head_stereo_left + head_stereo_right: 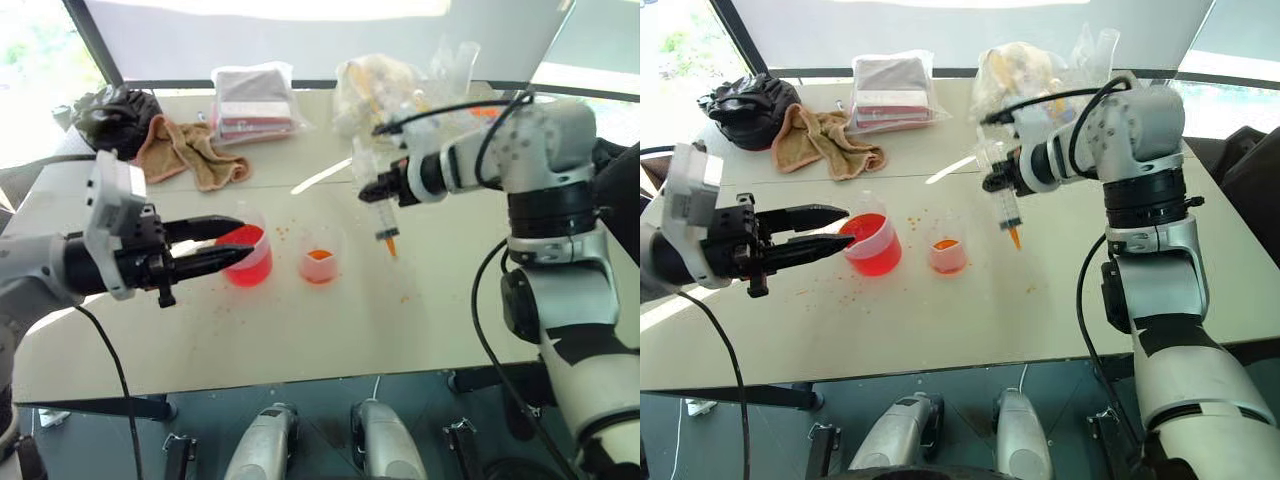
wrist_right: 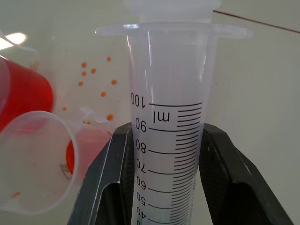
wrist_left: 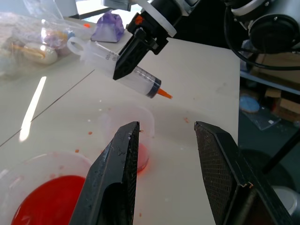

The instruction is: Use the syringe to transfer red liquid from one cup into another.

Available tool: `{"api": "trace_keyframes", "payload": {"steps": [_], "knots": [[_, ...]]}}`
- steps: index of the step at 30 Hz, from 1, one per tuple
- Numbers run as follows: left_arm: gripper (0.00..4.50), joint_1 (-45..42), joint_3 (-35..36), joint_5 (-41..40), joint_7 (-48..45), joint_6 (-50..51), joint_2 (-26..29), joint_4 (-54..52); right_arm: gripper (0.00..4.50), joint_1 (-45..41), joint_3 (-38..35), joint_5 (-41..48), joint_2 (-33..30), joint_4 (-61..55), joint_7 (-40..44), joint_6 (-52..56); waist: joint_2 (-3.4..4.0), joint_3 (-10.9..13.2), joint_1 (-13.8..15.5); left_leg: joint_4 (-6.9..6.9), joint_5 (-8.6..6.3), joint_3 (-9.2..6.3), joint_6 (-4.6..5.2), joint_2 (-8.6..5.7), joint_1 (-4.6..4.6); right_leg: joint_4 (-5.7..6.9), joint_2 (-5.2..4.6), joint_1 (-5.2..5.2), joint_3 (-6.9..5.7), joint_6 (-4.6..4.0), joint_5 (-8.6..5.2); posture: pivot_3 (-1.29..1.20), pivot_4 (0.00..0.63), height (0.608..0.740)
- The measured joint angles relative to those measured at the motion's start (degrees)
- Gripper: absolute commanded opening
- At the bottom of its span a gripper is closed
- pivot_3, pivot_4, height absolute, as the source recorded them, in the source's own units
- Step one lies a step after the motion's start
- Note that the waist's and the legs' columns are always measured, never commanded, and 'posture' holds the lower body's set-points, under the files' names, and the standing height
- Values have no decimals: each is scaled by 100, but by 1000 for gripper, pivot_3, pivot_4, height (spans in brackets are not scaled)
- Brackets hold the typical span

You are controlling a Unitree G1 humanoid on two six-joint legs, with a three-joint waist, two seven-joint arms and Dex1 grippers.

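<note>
While the left end effector (image 1: pixel 238 244) gapes, the right end effector (image 2: pixel 164 154) pinches the clear ribbed-scale syringe (image 1: pixel 378 205) — orange-tipped.

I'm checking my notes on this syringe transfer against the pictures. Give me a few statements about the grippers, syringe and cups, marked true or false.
1. The right gripper is shut on the syringe. True.
2. The syringe's tip is dipped in the spouted beaker. False: it hangs in the air, tip down, beside the small cup.
3. The left gripper holds the beaker. False: its fingers stand open, holding nothing.
4. The beaker holds far more red liquid than the small cup. True.
5. Red droplets spot the table. True.
</note>
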Motion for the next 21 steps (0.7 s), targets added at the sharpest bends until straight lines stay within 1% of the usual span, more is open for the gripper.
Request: {"api": "trace_keyframes", "payload": {"steps": [5, 12, 14, 15, 18, 19, 21], "knots": [[1956, 231, 0, -8, -23, -177, 115, -112, 1364, 54, 462, -26, -61, 417, 89, 0, 1, 0, -9, -2, -3, 4, 3, 0, -1, -2, -1, -2, 1, 0, 0, 0, 150, 736], [1956, 198, -13, -136, 181, -216, 157, -88, 1364, 166, 628, -221, 78, 672, 61, 1, 1, 1, -13, -4, -3, 3, 3, 1, -1, -1, 1, -4, 1, 3, 2, 0, 150, 736], [1984, 140, -14, -237, 261, -215, 159, -40, 2363, 165, 643, -256, 119, 712, 91, 1, 1, 1, -12, -3, -3, 3, 3, 1, -1, -1, 2, -4, 1, 5, 3, 0, 150, 736], [1984, 136, -18, -250, 279, -215, 170, -34, 2627, 165, 651, -278, 134, 720, 100, 1, 1, 1, -12, -3, -3, 3, 3, 0, -1, -1, 3, -4, 0, 7, 4, 0, 150, 736], [1984, 62, -121, -255, 370, -212, 214, 17, 4151, 165, 658, -336, 139, 723, 133, 1, 1, 1, -9, -3, -3, 3, 3, 0, -1, 0, 6, -4, 0, 10, 6, 0, 150, 736], [1984, 12, -193, -255, 411, -212, 214, 60, 4489, 165, 658, -358, 146, 718, 152, 1, 1, 1, -3, -2, -3, 3, 3, 0, 0, -1, 9, -3, 0, 12, 7, 0, 150, 736], [1984, -17, -289, -254, 484, -212, 213, 124, 4489, 165, 657, -382, 141, 702, 205, 1, 1, 1, -8, -2, -3, 3, 3, 0, -1, -1, 9, -3, 0, 13, 7, 0, 150, 736]]}}
